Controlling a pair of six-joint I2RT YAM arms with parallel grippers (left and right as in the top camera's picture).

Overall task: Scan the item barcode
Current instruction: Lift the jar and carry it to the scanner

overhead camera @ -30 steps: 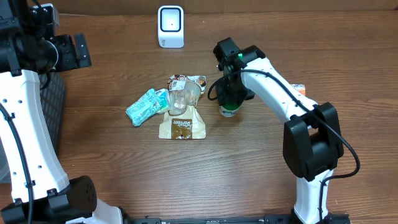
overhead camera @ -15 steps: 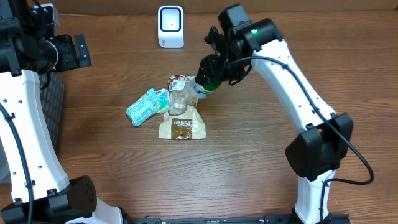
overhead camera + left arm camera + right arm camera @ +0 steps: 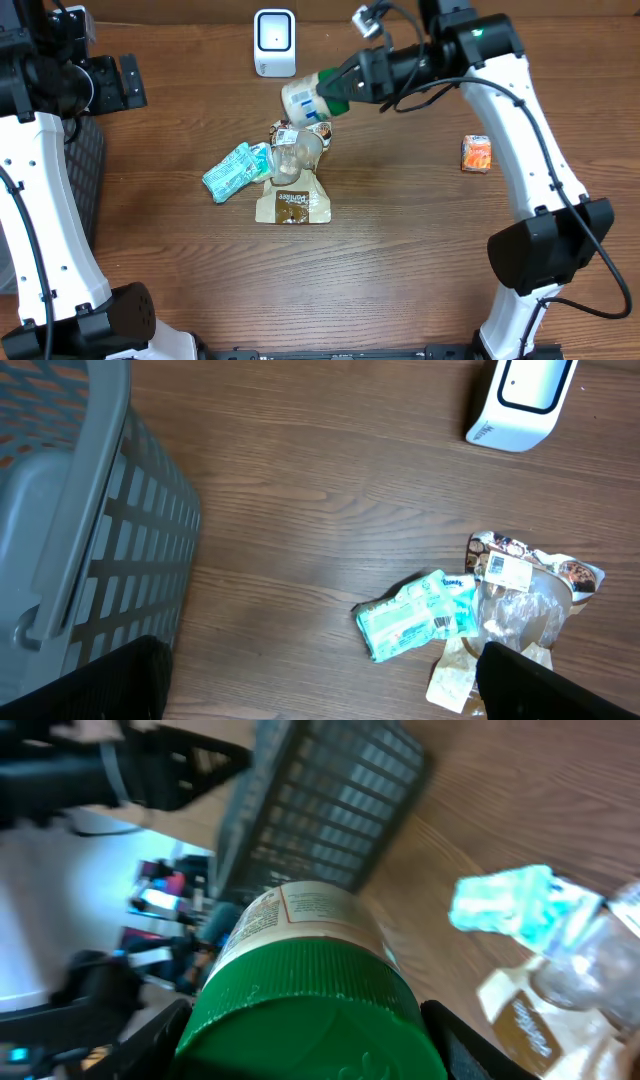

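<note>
The item, a white-labelled jar with a green cap, hangs tipped on its side above the table. My right gripper is shut on the cap end, one finger on each side of the cap in the right wrist view. The jar's bottom points left, past the front of the white scanner at the table's back edge, a short way below and right of it. No barcode shows on the jar. My left gripper is open and empty, high at the far left over bare wood.
Below the jar lies a pile: a teal packet, a clear plastic cup, a brown pouch and a snack wrapper. An orange packet lies to the right. A grey basket stands at the left edge.
My right arm has lifted the jar from the table right of the pile, swung it up and left and tipped it sideways. The orange packet is now uncovered. The left arm is still.
</note>
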